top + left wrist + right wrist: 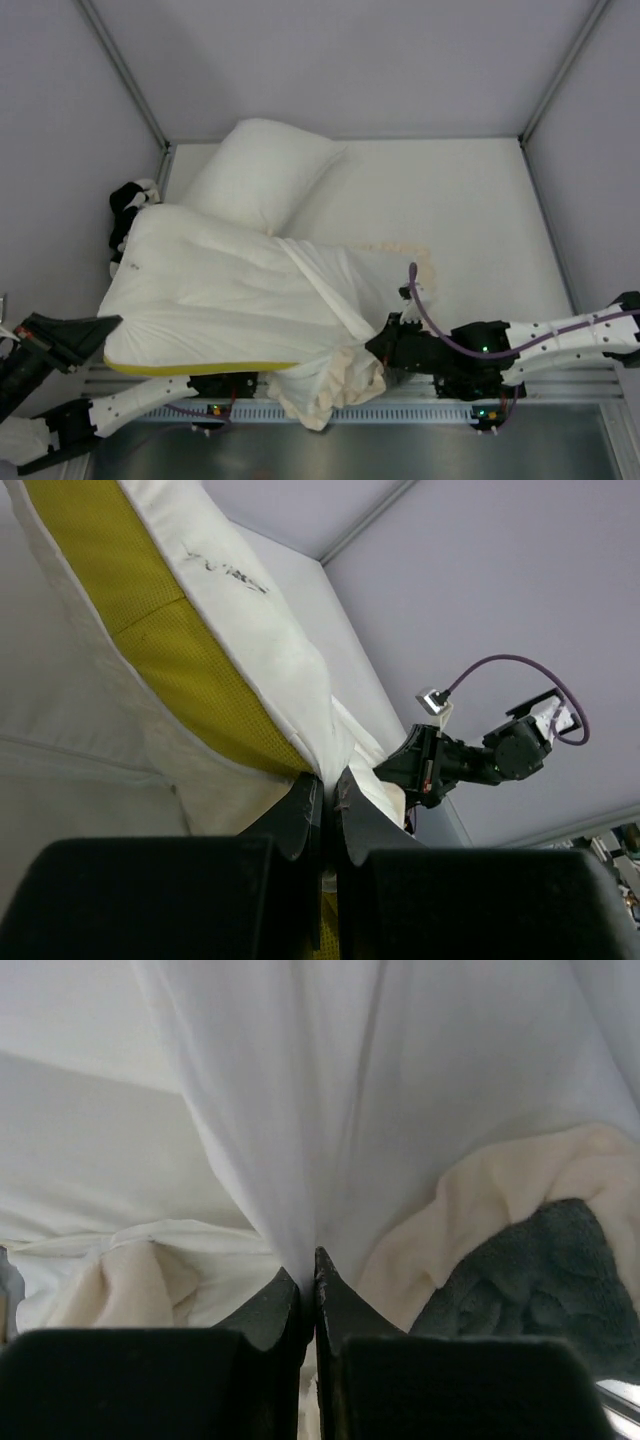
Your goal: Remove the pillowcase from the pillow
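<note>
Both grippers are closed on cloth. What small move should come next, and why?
Probably draw the right gripper to its right, away from the pillow. It pinches the pillowcase, which lies bunched over the pillow's right end, while the left gripper seems to pinch the pillow's edge.

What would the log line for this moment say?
left jaws shut on pillow edge | right jaws shut on pillowcase | pillowcase partly off, bunched at near edge
</note>
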Robot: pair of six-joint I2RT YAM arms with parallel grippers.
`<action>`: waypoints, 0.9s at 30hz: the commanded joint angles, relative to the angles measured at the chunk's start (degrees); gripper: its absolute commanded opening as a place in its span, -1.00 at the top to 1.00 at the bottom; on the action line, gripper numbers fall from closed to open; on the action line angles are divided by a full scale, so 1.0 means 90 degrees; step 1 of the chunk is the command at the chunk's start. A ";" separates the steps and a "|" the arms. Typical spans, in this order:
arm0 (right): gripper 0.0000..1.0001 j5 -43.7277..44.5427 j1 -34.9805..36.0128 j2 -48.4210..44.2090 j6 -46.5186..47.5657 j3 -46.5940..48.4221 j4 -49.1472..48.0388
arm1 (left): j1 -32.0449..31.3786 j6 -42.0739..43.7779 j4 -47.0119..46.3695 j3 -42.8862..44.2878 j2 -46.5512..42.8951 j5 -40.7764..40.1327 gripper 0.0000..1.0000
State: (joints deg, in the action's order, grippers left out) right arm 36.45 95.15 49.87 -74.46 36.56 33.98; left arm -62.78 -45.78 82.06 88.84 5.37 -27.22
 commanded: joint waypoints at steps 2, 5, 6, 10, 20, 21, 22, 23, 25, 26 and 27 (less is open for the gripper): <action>1.00 0.0833 0.0062 -0.0901 -0.0360 -0.0292 0.1663 | 0.0033 0.0145 -0.0477 0.1094 -0.0069 -0.1203 1.00; 1.00 0.1008 0.0062 -0.1078 -0.0418 -0.0215 0.1839 | 0.0023 0.0087 -0.0126 0.1437 -0.0069 -0.1350 1.00; 1.00 0.1077 0.0052 -0.1068 -0.0428 -0.0166 0.1975 | 0.0023 0.0087 -0.0047 0.1621 -0.0079 -0.1370 1.00; 1.00 0.1253 0.0052 -0.1019 -0.0477 0.0049 0.2250 | -0.0016 -0.0021 0.0354 0.1994 -0.0088 -0.1467 1.00; 0.70 0.1107 0.0052 -0.0972 0.0331 0.0264 0.1939 | -0.0094 -0.0353 0.0472 0.1449 -0.0382 -0.1380 1.00; 0.48 0.0923 0.0052 -0.0883 0.0652 0.0322 0.1802 | -0.0104 -0.0372 0.0462 0.1312 -0.0362 -0.1312 1.00; 0.20 0.0834 0.0052 -0.0796 0.0791 0.0410 0.1501 | -0.0114 -0.0392 0.0443 0.1166 -0.0313 -0.1273 1.00; -0.25 0.0785 0.0052 -0.0698 0.0879 0.0440 0.1382 | -0.0114 -0.0392 0.0414 0.0865 -0.0226 -0.1214 1.00; -0.79 0.0667 0.0033 -0.0425 0.1046 0.0498 0.1119 | -0.0114 -0.0314 0.0239 0.0522 -0.0138 -0.0970 1.00; -0.98 0.0619 0.0004 -0.0211 0.1104 0.0508 0.0837 | -0.0114 -0.0294 0.0160 0.0152 -0.0041 -0.0873 1.00; -0.99 0.0435 -0.0151 -0.0073 0.1269 0.0557 0.0680 | -0.0114 -0.0285 0.0092 -0.0035 0.0009 -0.0785 1.00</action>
State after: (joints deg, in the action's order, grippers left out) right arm 43.11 95.04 46.06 -68.12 38.70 47.83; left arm -63.24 -48.51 82.43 93.36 4.14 -36.73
